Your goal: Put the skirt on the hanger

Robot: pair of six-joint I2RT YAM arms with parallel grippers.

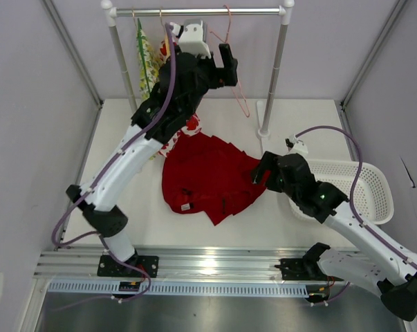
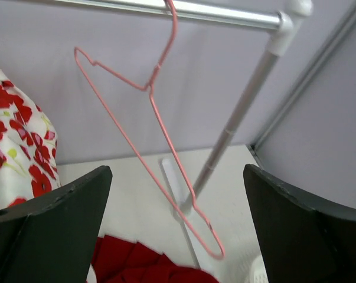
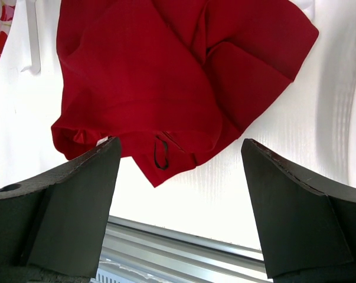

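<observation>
The deep red skirt [image 1: 207, 176] lies crumpled on the white table, its small white label near its front edge; it also shows in the right wrist view [image 3: 166, 76]. The pale pink wire hanger [image 1: 234, 66] hangs tilted from the rail by its hook and shows in the left wrist view [image 2: 160, 147]. My left gripper [image 1: 229, 63] is raised near the rail, open and empty, just left of the hanger. My right gripper [image 1: 260, 171] is open and empty at the skirt's right edge, above the table.
A clothes rail [image 1: 201, 12] on two posts stands at the back. A yellow-green floral garment [image 1: 145, 59] and a white garment with red prints [image 2: 15, 147] hang at its left. A white basket [image 1: 364, 190] sits at the right.
</observation>
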